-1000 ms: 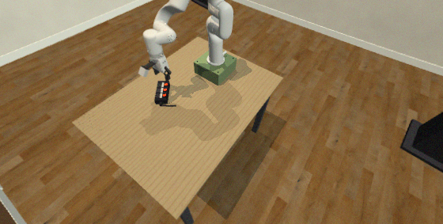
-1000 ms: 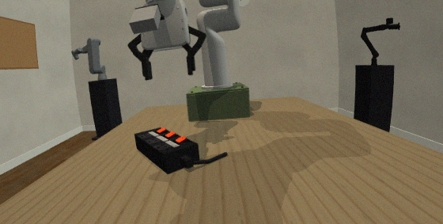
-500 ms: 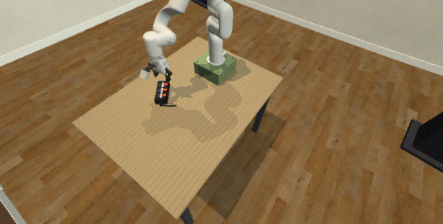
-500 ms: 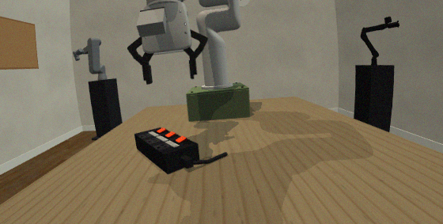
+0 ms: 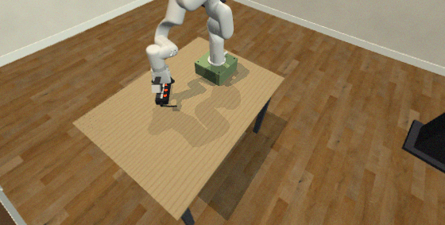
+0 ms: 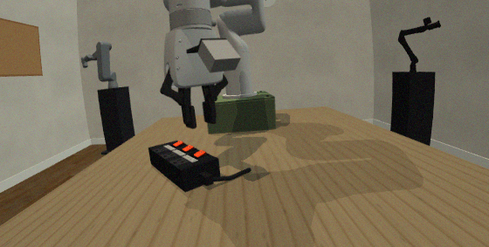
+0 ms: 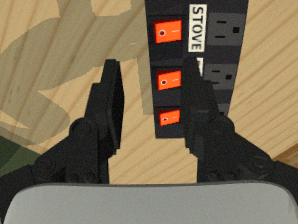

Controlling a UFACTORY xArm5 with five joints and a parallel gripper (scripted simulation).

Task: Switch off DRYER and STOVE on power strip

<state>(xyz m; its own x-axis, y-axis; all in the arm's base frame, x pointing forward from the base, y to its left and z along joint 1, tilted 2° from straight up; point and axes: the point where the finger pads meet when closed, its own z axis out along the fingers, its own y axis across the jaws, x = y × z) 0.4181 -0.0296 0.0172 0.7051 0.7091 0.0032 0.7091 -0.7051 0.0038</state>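
Observation:
The black power strip lies flat on the wooden table, right way up, with its cord running off one end. Its three red-orange rocker switches sit in a row. Only the STOVE label can be read; my right finger hides the other labels. My gripper hangs in the air above the strip. Its fingers are drawn in narrow with a small gap and nothing between them.
The arm's green base stands on the table behind the strip. Dark pedestals carrying small robot arms stand on the floor beyond the table's edges.

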